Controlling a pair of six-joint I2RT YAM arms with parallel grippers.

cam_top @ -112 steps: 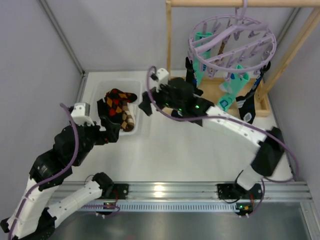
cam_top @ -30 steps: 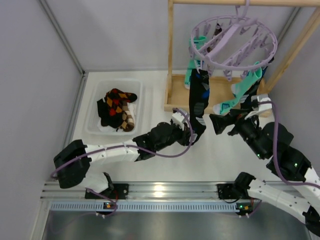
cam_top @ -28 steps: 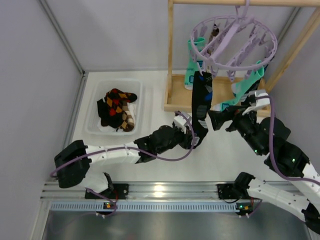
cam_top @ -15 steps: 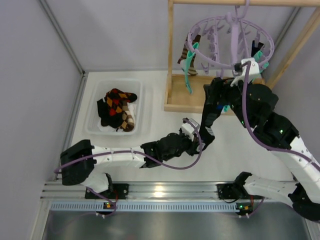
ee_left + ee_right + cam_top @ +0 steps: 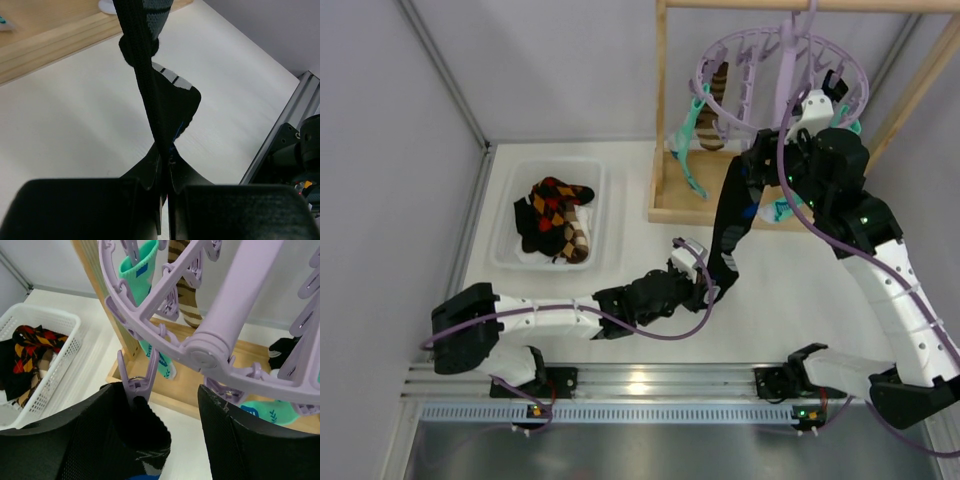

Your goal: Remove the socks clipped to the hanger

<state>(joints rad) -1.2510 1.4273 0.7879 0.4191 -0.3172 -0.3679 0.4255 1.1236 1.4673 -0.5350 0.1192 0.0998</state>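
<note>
Top external: both arms reach toward the rack (image 5: 658,110) at far right.
Bin (image 5: 510,190): well left of L gripper, on the table (image 5: 620,262); argyle socks (image 5: 558,215) lie inside.
L gripper (image 5: 164,172): jaws pinched tight on lower end of dark sock (image 5: 725,230). No gap shows btwn the fingertips in left wrist view.
Dark sock: runs straight up from L gripper, twisted partway, to a clip (image 5: 136,385) btwn R gripper's fingers. Grey stripes show just above L gripper's tips.
Rack base: wooden, beyond L gripper and below R gripper.
Mint sock (image 5: 692,135): clipped on the ring, left of R gripper, hanging by the rack post.
Brown striped sock (image 5: 717,95): clipped just beside mint sock, up-left of R gripper.
Hanger (image 5: 786,70): pale purple, hook on the rack's top bar; ring tilted, right above R gripper.
Clip: dangles from the ring, bites the dark sock's cuff. It hangs close to R gripper's left finger; can't tell if touching.
R gripper (image 5: 162,395): raised under the ring, jaws apart, straddling clip and cuff with a wide gap on the right side. Not clamped on anything.
Other socks: a mint one w/ leaf print and a dark one hang behind R gripper's right finger.
</note>
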